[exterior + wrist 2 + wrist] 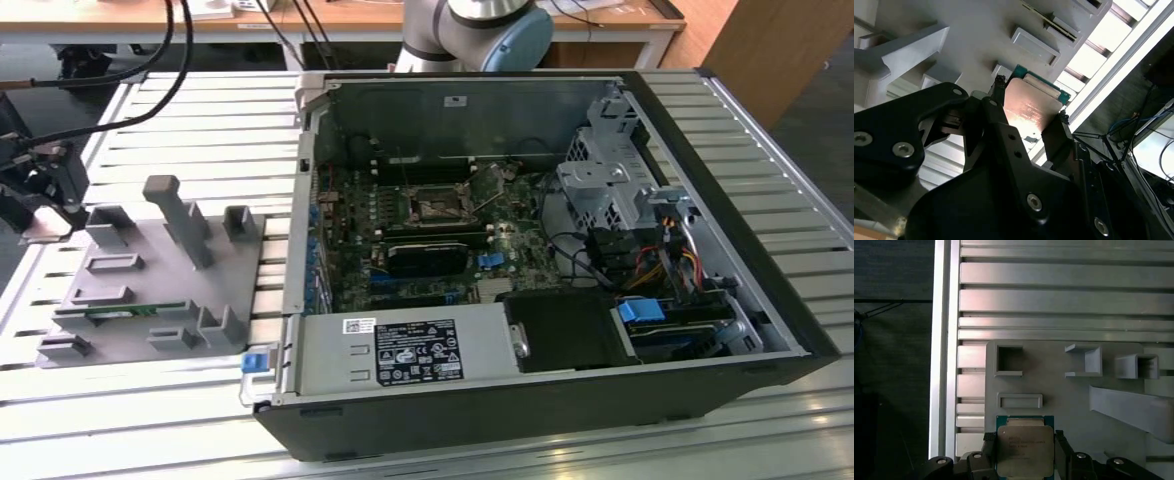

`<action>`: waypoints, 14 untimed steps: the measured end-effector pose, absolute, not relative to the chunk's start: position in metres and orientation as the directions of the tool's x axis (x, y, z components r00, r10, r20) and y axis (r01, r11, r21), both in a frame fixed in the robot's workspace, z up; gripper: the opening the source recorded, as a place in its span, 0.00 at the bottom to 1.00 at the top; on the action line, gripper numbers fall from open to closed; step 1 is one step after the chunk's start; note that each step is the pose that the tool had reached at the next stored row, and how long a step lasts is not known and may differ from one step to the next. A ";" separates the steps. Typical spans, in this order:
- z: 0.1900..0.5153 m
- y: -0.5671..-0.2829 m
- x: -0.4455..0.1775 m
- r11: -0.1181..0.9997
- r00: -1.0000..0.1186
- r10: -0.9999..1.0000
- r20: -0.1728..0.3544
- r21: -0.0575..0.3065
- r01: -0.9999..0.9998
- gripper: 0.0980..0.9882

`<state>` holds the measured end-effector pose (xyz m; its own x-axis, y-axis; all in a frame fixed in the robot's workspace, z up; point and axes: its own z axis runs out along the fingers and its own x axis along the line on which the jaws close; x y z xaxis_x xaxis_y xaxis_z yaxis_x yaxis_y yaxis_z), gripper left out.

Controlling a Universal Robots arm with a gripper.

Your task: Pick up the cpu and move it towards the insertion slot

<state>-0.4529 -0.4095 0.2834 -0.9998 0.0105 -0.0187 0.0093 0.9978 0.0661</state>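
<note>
While the jaws clasp the cpu (1025, 452) at the grey fixture (1064, 390), the insertion slot (437, 206) lies well apart

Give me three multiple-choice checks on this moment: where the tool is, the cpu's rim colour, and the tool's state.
1. Where is the tool in the exterior view?
A) inside the computer case
B) by the grey fixture at that view's left
C) at that view's right edge

2. The cpu has a rim that is:
A) red
B) green
C) yellow

3. The tool is:
A) open and empty
B) shut on nothing
C) shut on the cpu

Answers:
1 B: it hangs at the fixture's edge, outside the computer case.
2 B: both wrist views show a green border around the silvery top.
3 C: its fingers flank and touch the cpu's sides.
</note>
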 end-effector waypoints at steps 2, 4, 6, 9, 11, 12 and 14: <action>0.287 -0.409 -0.453 0.998 -1.000 0.011 -0.019 0.066 0.009 0.50; 0.290 -0.409 -0.453 0.998 -1.000 0.011 -0.019 0.066 0.009 0.50; 0.293 -0.409 -0.453 0.998 -1.000 0.011 -0.019 0.066 0.009 0.50; 0.299 -0.409 -0.453 0.998 -1.000 0.011 -0.019 0.066 0.009 0.50; 0.303 -0.409 -0.453 0.998 -1.000 0.011 -0.019 0.066 0.009 0.50; 0.305 -0.409 -0.453 0.998 -1.000 0.010 -0.019 0.066 0.009 0.50; 0.309 -0.409 -0.453 0.998 -1.000 0.011 -0.019 0.066 0.009 0.50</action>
<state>-0.4529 -0.4095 0.3095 -0.9998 0.0105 -0.0189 0.0093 0.9978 0.0661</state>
